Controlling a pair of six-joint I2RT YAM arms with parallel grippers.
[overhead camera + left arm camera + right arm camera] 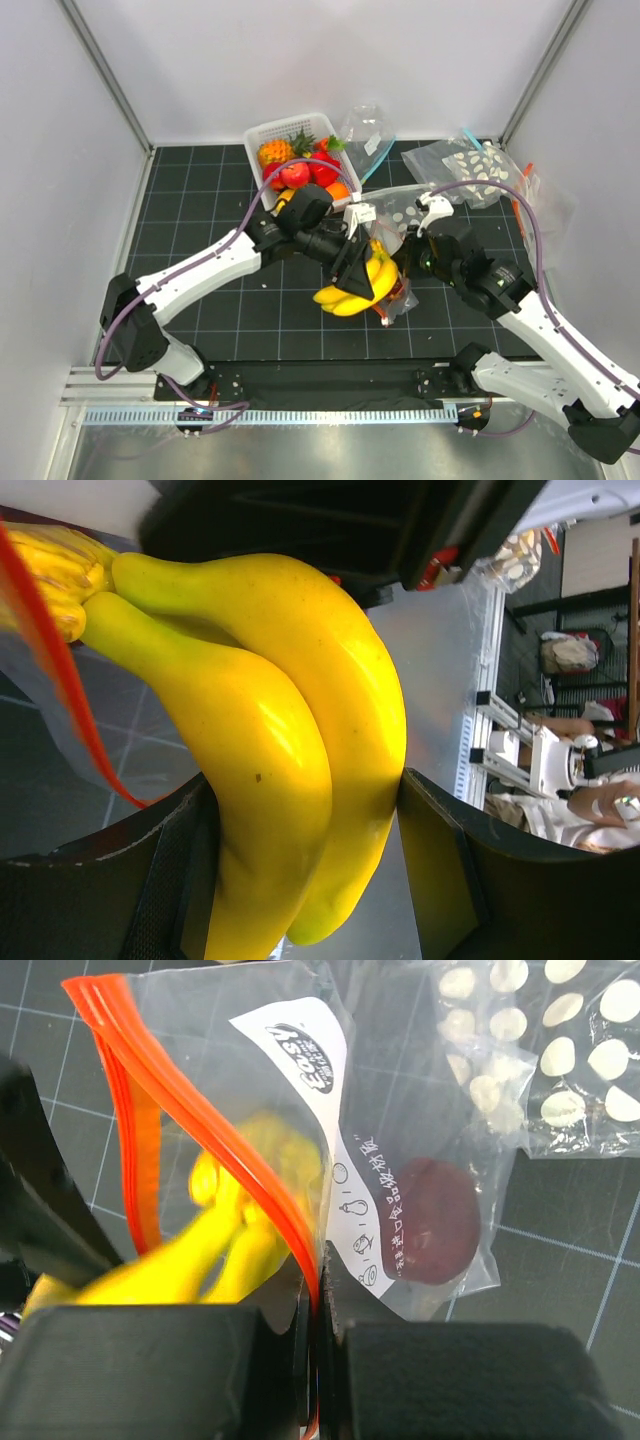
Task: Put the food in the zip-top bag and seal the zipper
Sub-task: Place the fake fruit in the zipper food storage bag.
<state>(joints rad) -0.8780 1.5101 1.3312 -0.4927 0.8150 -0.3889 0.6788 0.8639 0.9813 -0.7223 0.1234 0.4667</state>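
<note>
Zip-top bag [230,1080], clear and crinkly, hangs from the right gripper [320,1345], whose two black fingers are pressed tightly together on its mouth edge; the bag stretches away beyond those fingertips. Clear bags dotted with white discs [560,1050] lie farther out, ahead and to one side of the same gripper. Banana bunch [290,730], glossy yellow, sits between the fingers of the left gripper [305,880], which are spread wide and press on both of its sides. The bunch's stem end points away from this gripper and reaches past the bag's mouth, showing yellow through the plastic. A dark maroon round fruit [435,1220] rests inside the bag, ahead of the right gripper. A white printed label [320,1090] is on the bag's near face. The orange-red zipper [210,1130] runs from the bag's far corner straight down into the right gripper's pinch.
</note>
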